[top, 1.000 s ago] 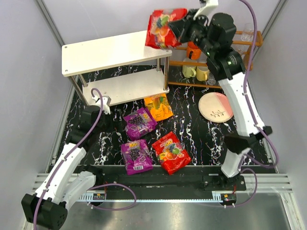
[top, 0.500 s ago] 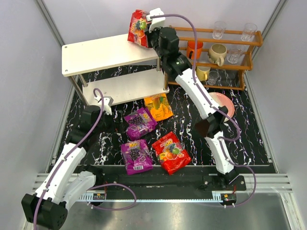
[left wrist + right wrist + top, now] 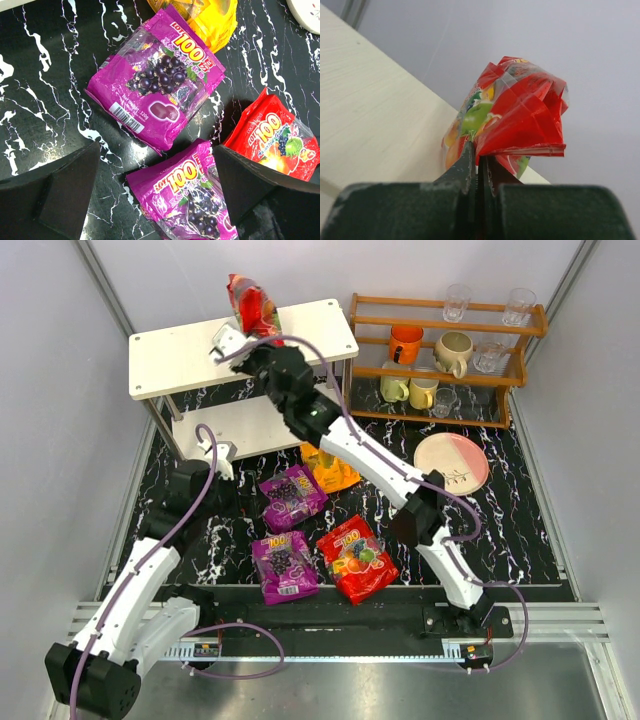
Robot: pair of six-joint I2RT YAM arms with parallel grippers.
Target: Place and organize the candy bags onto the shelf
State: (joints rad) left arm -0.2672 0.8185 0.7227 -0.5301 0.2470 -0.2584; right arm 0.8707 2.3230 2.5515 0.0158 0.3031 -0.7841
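My right gripper (image 3: 252,338) is shut on a red candy bag (image 3: 251,303) and holds it upright above the back of the white shelf's top board (image 3: 180,355). In the right wrist view the bag (image 3: 515,110) is pinched between the fingers (image 3: 467,167) over the board (image 3: 365,115). On the black marble table lie two purple bags (image 3: 290,495) (image 3: 282,566), an orange-yellow bag (image 3: 330,464) and a second red bag (image 3: 356,558). My left gripper (image 3: 225,492) is open and empty, low over the table left of the purple bags (image 3: 155,90) (image 3: 192,200).
A brown wooden rack (image 3: 445,360) with mugs and glasses stands at the back right. A pink plate (image 3: 450,463) lies in front of it. The shelf's lower board (image 3: 250,425) sits behind the bags. Grey walls close in both sides.
My right arm has swung left across the shelf's top board, carrying the red bag from the right end to near the middle. The left arm has not moved.
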